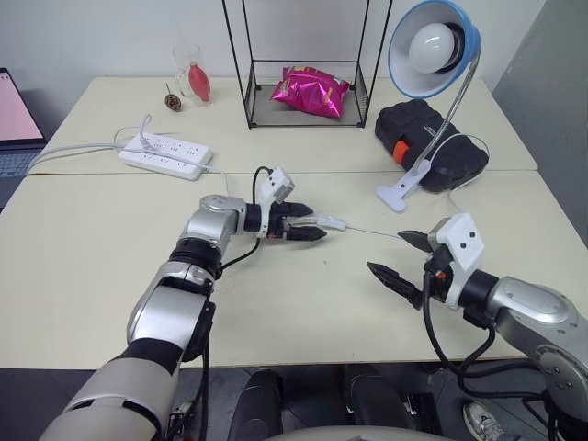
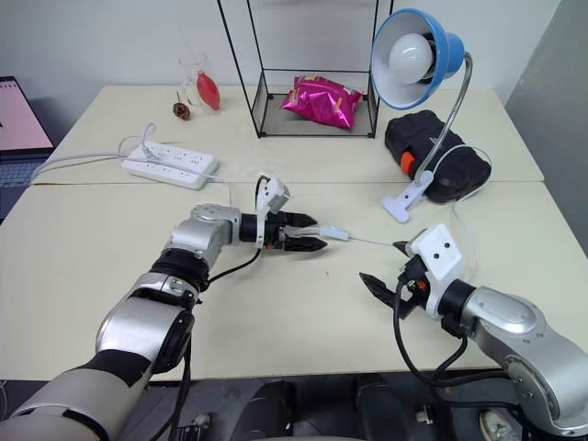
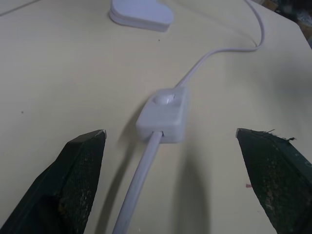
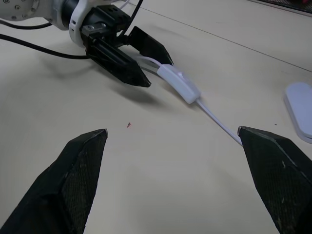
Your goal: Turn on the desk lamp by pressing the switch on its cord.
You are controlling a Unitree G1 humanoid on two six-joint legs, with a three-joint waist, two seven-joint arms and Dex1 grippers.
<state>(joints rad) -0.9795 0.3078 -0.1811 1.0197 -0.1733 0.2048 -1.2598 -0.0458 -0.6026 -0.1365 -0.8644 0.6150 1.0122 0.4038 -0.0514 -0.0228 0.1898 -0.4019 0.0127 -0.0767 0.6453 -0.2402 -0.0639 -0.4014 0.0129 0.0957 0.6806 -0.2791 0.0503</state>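
The desk lamp (image 1: 432, 46), with a blue shade and a white bulb, stands at the back right on its white clip base (image 1: 401, 193). Its thin white cord (image 1: 372, 231) runs left across the table to the small white switch (image 1: 331, 221). My left gripper (image 1: 315, 221) is open, and its fingertips straddle the cord just short of the switch (image 3: 163, 114) without touching it. My right gripper (image 1: 386, 252) hovers open and empty to the right, pointing at the switch (image 4: 179, 84) and the left gripper (image 4: 160, 72).
A white power strip (image 1: 165, 154) lies at the back left. A black wire rack (image 1: 308, 64) holds a pink bag (image 1: 310, 90). A black case (image 1: 430, 142) sits behind the lamp base. A glass (image 1: 188, 69) and a laptop (image 1: 14, 119) stand far left.
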